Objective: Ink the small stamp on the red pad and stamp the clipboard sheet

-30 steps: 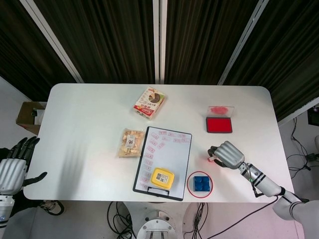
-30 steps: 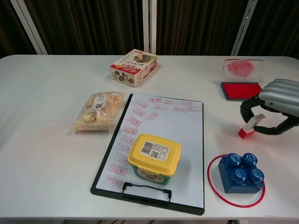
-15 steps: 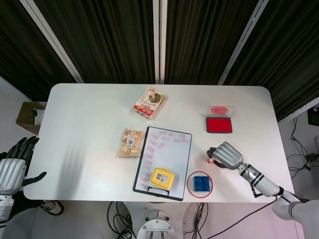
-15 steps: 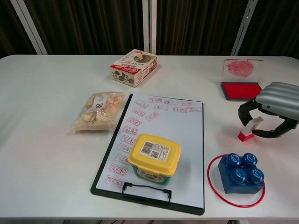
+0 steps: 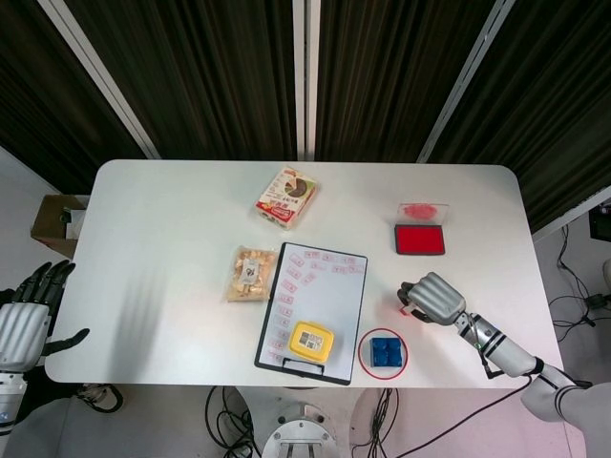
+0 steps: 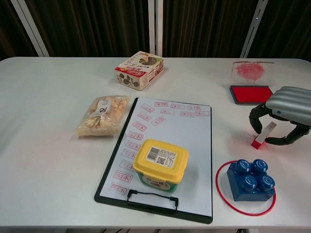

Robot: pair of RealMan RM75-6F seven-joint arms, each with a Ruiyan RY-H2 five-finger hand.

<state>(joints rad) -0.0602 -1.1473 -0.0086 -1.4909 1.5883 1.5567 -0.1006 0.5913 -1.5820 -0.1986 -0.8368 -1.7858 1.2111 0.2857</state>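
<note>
Right hand [image 6: 284,114] curled over the small white stamp with red base [image 6: 262,136], thumb and fingers around it; grasp is loosening on the stamp, though contact is partly hidden under the silver palm. Compared with one second ago, stamp now more upright and shifted slightly toward the right edge, red base touching the white table [image 6: 48,145]. Means probably that the stamp is being set down and let go; inking not yet done. Open red ink pad [image 6: 249,93] beyond the hand, near. Black clipboard with white sheet [image 6: 189,145] to the left, already carrying many red marks and a yellow-lidded container [image 6: 160,160]. Left hand [image 5: 24,320] off the table edge, fingers apart, holding nothing.
</note>
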